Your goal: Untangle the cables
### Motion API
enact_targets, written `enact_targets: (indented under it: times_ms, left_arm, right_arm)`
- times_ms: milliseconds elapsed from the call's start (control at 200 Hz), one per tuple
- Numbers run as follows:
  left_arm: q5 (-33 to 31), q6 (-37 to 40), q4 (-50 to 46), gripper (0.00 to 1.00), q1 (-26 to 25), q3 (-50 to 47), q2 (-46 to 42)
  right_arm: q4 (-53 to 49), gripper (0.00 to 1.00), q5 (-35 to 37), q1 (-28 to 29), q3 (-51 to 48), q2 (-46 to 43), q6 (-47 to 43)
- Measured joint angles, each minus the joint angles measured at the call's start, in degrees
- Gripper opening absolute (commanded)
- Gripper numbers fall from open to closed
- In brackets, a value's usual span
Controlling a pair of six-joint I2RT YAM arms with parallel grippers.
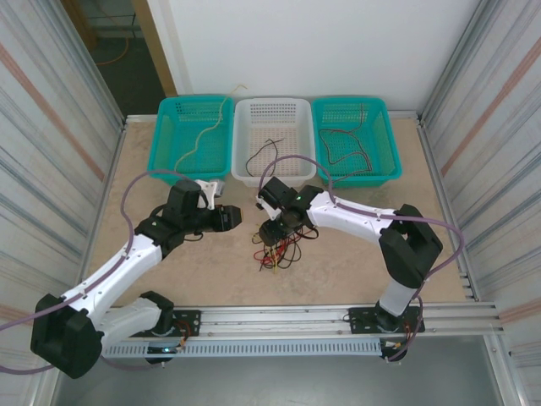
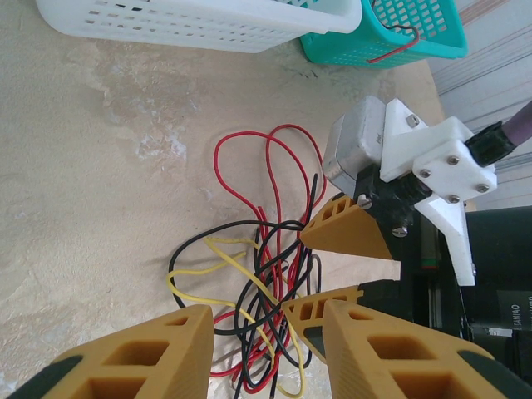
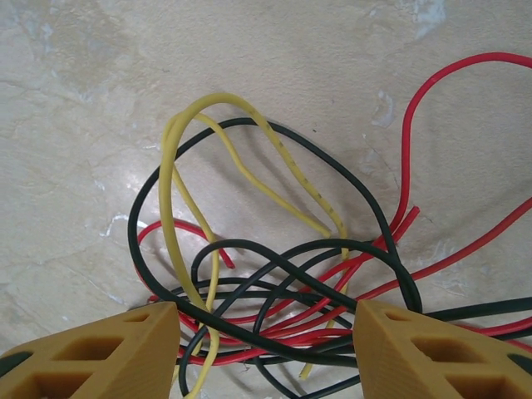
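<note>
Cables [image 3: 274, 283] — light, limp, springy — are judged best taken at the yellow loop [image 3: 208, 125], twelve o'clock; left claw [image 2: 266, 320] and right claw [image 3: 264, 316] are released

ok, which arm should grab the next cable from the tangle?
Probably right: the right gripper, open, hangs directly over the tangle, straddling it; the left gripper sits off to its side.

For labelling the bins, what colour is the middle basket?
The middle basket is white, clearest in the top view.
</note>
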Motion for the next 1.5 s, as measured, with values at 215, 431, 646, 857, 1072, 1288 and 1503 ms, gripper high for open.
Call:
enact_targets:
  times_ms: [215,431,646,857,1072,1288,1503]
  left_arm:
    - [0.0,0.0,0.7,0.4,0.0,-0.5,0.0]
    - [0.0,0.0,1.1,0.4,0.0,-0.9,0.0]
    - [-0.1,0.0,1.1,0.4,0.0,-0.9,0.0]
    - [-0.1,-0.4,1.3,0.39,0.0,-1.0,0.8]
    - [-0.1,-0.7,1.3,0.38,0.0,-1.0,1.2]
    - [-0.1,-0.9,1.3,0.38,0.0,-1.0,1.2]
    - [-0.1,-1.0,1.3,0.37,0.0,-1.0,1.2]
  right_arm:
    - [0.0,0.57,-0.5,0.3,0.0,0.0,-0.1]
    - [-0.4,0.6,-0.6,0.5,0.0,0.0,-0.7]
    - [-1.2,0.61,-1.9,1.1,0.0,0.0,-1.0]
    - [-1.3,0.56,-2.5,1.2,-0.1,0.0,-1.1]
    - [-1.3,0.55,-2.3,2.3,-0.1,1.4,-1.1]
    - [-2.1,0.62,-1.2,2.7,-0.1,1.9,-1.1]
    - [-3.3,0.5,0.3,3.8,-0.1,1.9,-1.8]
